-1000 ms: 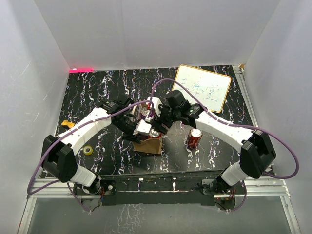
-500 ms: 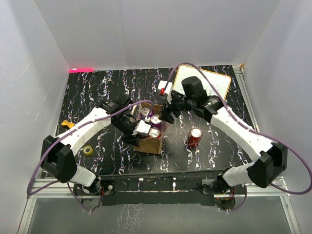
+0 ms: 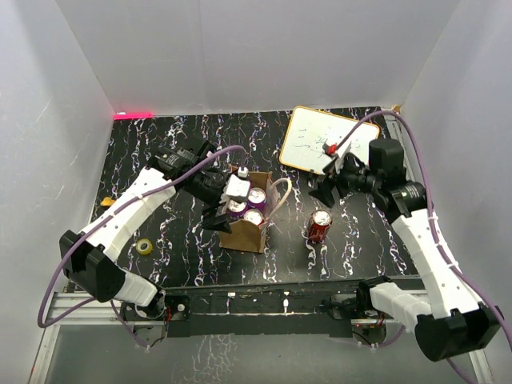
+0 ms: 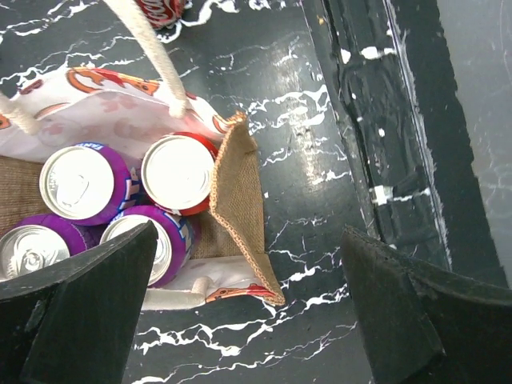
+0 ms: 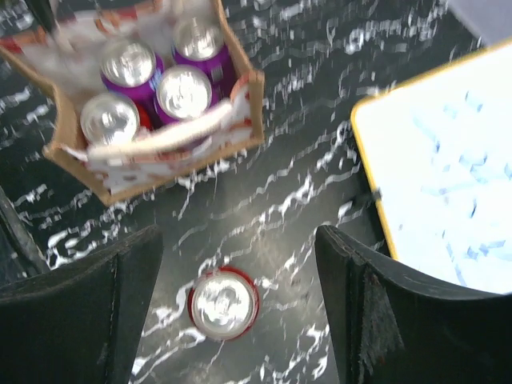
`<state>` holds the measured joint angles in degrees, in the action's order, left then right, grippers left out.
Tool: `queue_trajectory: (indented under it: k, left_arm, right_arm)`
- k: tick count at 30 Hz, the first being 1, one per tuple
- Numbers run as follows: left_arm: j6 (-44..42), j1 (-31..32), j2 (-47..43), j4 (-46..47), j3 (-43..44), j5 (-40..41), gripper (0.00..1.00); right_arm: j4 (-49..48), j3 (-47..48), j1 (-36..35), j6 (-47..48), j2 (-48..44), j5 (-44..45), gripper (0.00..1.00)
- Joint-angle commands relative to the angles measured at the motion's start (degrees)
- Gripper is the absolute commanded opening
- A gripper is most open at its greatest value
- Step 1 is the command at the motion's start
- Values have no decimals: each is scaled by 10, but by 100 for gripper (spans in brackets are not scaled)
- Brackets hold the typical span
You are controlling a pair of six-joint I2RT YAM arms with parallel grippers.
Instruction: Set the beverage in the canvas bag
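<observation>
One beverage, a red can (image 3: 320, 226), stands upright on the table (image 3: 176, 144), long axis vertical, to the right of the canvas bag (image 3: 252, 236) and apart from it. The bag holds four cans (image 4: 178, 172), lids up, and appears full. The right gripper (image 5: 238, 236) hangs above the red can, fingers spread wide; the can shows between them, toward the wrist side. The left gripper (image 4: 248, 232), likewise spread, hovers over the bag's edge. The right arm is nearer, so a straight descent looks due.

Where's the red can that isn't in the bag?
In the top view the red can stands on the table, right of the bag, near the whiteboard.
</observation>
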<state>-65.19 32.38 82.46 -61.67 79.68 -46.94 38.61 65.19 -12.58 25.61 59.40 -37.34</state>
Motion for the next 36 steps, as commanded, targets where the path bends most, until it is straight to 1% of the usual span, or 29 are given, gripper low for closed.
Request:
queue_trajectory:
  k: [1,3,7,9,11,16,21,23,25,27,30,33,36]
  left_arm:
    - [104,3,-28,30,40,-17,97]
    - [150,3,-33,45,56,1,97]
    - [242,-4,-38,81,76,55,97]
    - [265,-13,-50,87,82,61,97]
    - [282,-25,-61,90,89,51,97]
    - [312,-65,-76,101,95,11,97]
    - [336,-96,-82,116,84,-17,97]
    - [368,-116,-84,136,78,-42,97]
    - [412,-137,-86,165,67,-62,97]
    - [449,-151,-92,192,53,-57,97]
    - [462,-157,-102,213,33,-1,97]
    - [453,-157,-107,219,6,33,96]
    - [455,-157,-110,227,-19,43,95]
  right_arm:
    - [29,-70,12,25,-38,57,82]
    - [30,-94,13,27,-49,75,86]
    - [29,-128,12,40,-53,86,93]
    - [30,-143,12,52,-46,81,96]
    - [28,-153,12,61,-34,79,98]
    - [18,-169,11,73,0,89,99]
    - [-5,-188,8,74,24,96,97]
    - [-10,-194,7,73,34,98,96]
    - [-13,-199,7,73,39,94,92]
    - [-16,-204,6,74,41,90,85]
    - [-26,-211,6,76,36,88,72]
    - [-33,-212,5,75,26,78,55]
    - [-35,-201,4,75,15,72,36]
